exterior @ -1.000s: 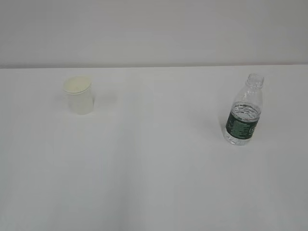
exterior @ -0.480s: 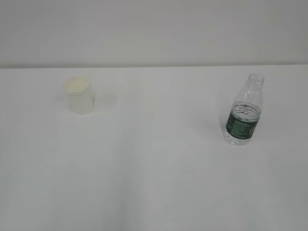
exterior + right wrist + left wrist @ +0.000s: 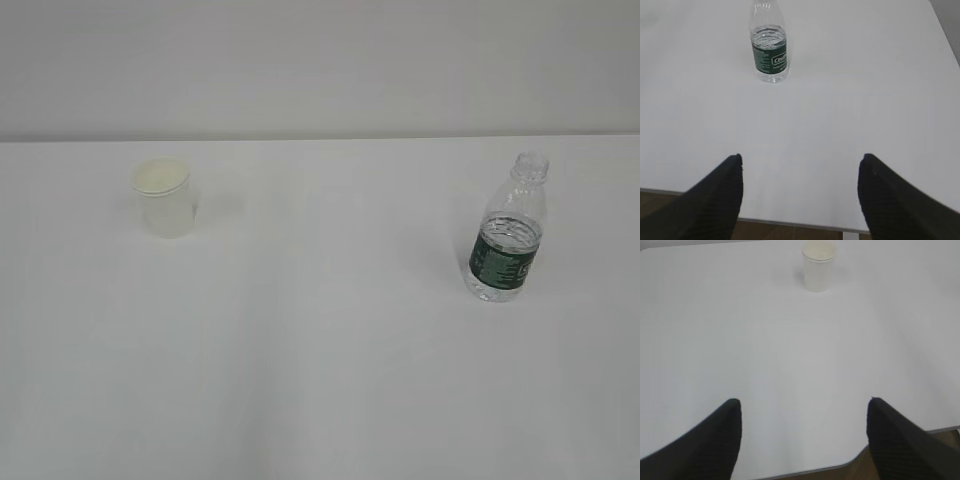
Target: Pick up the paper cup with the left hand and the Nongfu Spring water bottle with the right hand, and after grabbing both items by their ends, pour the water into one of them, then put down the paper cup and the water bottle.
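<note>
Showing claws only wrist-side.

Paper cup left, water bottle right, well apart.

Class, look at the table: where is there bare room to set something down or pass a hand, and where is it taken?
Bare room: the wide stretch of table between the paper cup and the water bottle, and the whole near half. Only the spots under the cup and the bottle are taken; nowhere is crowded.

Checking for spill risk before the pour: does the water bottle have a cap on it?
No, the C'estbon water bottle stands upright on the table with its narrow neck open and no cap.
</note>
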{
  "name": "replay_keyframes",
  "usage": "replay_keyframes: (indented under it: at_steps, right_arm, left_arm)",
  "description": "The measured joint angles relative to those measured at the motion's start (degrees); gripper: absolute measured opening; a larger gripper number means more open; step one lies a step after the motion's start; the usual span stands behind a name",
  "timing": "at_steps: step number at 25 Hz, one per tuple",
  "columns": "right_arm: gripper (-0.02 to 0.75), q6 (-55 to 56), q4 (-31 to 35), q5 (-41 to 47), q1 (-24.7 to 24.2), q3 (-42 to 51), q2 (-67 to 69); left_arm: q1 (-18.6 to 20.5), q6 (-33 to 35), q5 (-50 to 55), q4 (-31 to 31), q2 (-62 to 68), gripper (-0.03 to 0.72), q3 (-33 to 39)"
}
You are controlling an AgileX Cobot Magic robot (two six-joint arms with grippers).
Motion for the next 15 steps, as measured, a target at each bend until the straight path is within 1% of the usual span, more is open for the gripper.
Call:
replay_keyframes:
  at_steps: [15]
  right_arm:
    - [0.534,-0.1,0.0,-0.5,0.0,-0.1,0.0]
  left_arm:
    - [0.0,0.0,0.0,0.0,0.0,0.557,0.0]
